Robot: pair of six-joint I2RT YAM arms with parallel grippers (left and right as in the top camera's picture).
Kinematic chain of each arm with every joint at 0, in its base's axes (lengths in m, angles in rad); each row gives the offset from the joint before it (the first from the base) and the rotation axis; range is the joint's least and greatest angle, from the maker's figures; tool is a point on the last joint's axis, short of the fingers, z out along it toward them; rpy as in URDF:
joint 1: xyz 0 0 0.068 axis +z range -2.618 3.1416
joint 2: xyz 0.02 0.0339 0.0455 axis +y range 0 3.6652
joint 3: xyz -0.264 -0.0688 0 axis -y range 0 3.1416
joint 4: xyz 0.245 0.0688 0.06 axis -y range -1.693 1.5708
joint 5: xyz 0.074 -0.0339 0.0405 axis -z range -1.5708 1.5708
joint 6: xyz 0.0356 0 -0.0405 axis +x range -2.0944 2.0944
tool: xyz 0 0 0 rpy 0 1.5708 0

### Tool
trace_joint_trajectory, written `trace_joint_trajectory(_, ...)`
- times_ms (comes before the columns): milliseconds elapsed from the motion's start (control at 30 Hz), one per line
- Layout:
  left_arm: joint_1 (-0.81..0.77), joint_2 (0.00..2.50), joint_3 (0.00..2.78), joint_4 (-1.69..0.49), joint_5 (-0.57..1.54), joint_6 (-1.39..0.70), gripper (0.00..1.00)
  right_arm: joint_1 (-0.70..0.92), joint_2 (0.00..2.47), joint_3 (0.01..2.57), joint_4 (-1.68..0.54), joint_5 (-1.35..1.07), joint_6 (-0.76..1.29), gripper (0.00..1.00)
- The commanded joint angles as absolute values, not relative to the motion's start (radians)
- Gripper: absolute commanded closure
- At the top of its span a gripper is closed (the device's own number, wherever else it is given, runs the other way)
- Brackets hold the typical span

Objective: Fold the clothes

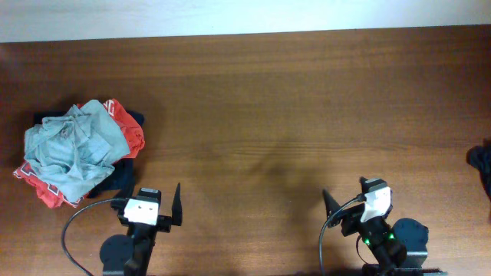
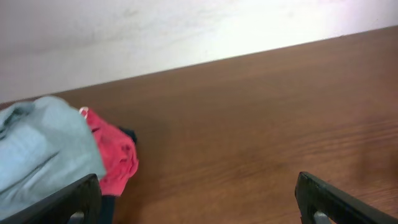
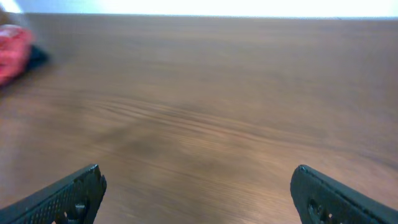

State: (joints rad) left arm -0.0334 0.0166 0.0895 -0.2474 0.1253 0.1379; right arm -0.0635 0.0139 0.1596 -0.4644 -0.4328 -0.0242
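Observation:
A pile of clothes lies at the table's left: a grey-blue garment (image 1: 73,149) on top, a red-and-white one (image 1: 126,132) under it, and a navy one (image 1: 138,119) at its far edge. The left wrist view also shows the grey-blue (image 2: 37,149) and red (image 2: 115,155) garments. A bit of black fabric (image 1: 482,165) shows at the right edge; I cannot tell whether it is the T-shirt. My left gripper (image 1: 147,199) (image 2: 199,202) is open and empty, just right of the pile. My right gripper (image 1: 357,201) (image 3: 198,190) is open and empty over bare wood.
The brown wooden table (image 1: 268,115) runs to a pale wall at the back. Both arm bases stand at the front edge. The red garment (image 3: 12,50) shows far left in the right wrist view.

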Motion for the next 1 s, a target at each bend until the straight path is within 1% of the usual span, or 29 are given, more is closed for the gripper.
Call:
trace_joint_trajectory(0, -0.036, 0.010, 0.083, -0.192, 0.180, 0.104, 0.01, -0.057, 0.014, 0.163, -0.407, -0.598, 0.022, 0.01)
trace_joint_trajectory(133, -0.036, 0.051, 0.153, -0.133, 0.168, 0.066, 0.01, -0.057, 0.025, 0.243, -0.355, -0.554, 0.061, 0.01)
trace_joint_trajectory(267, -0.036, 0.212, 0.345, -0.191, 0.106, 0.056, 0.01, -0.057, 0.130, 0.399, -0.397, -0.438, 0.060, 0.01)
trace_joint_trajectory(400, -0.036, 0.482, 0.583, -0.301, 0.109, 0.056, 0.01, -0.057, 0.332, 0.592, -0.530, -0.324, 0.060, 0.01)
trace_joint_trajectory(567, -0.037, 0.850, 0.935, -0.533, 0.153, 0.056, 0.01, -0.057, 0.634, 0.865, -0.748, -0.190, 0.060, 0.01)
trace_joint_trajectory(700, -0.037, 1.093, 1.188, -0.731, 0.230, 0.056, 0.01, -0.057, 0.856, 1.068, -0.876, -0.209, 0.061, 0.01)
trace_joint_trajectory(767, -0.037, 1.197, 1.280, -0.805, 0.270, 0.056, 0.01, -0.057, 0.955, 1.131, -0.932, -0.310, 0.060, 0.01)
trace_joint_trajectory(900, -0.036, 1.334, 1.326, -0.824, 0.314, 0.057, 0.01, -0.066, 1.085, 1.188, -1.002, -0.304, 0.069, 0.01)
trace_joint_trajectory(967, -0.036, 1.395, 1.326, -0.824, 0.310, 0.056, 0.01, -0.097, 1.131, 1.212, -1.014, -0.245, 0.182, 0.01)
